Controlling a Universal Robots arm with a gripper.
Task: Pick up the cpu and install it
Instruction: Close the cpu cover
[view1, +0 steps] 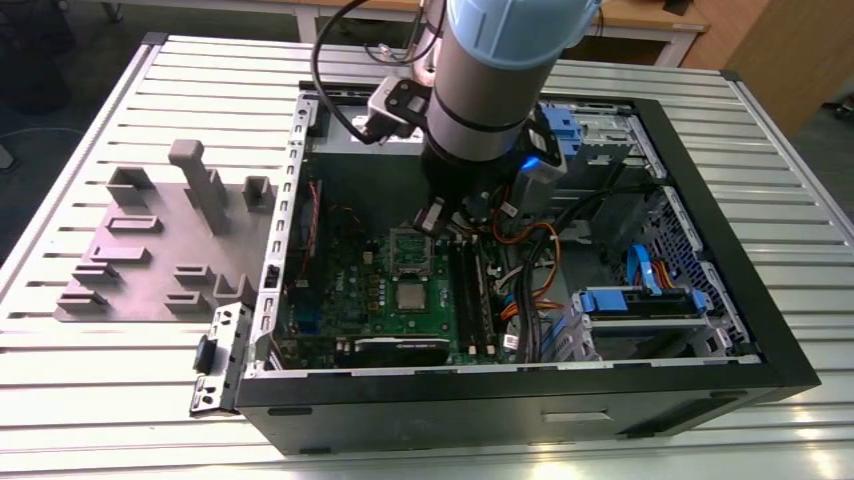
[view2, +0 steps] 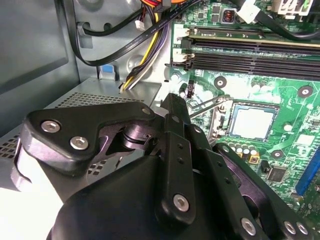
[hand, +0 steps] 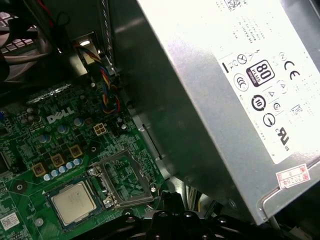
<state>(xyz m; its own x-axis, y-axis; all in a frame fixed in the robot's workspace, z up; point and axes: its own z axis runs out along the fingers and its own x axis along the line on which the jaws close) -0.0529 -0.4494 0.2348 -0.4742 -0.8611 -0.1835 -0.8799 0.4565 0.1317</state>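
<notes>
The cpu (hand: 74, 201) has a smooth silvery metal top with dull shine, the board (hand: 22, 165) is glossy green, the box (hand: 200, 130) is gray metal with a white paper label (hand: 260, 65), and the gripper (view2: 174, 102) looks matt black with shiny screws (view2: 79, 143).

Silver-gray arm (view1: 487, 70) wearing a pale blue joint cap
Its round body is showing a black band low down, black cables (view1: 320, 70) are looping beside it, and a blue light (view1: 531, 163) is glowing at the wrist; the matte black gripper (view2: 172, 102) is carrying silver screws (view2: 80, 143).
</notes>
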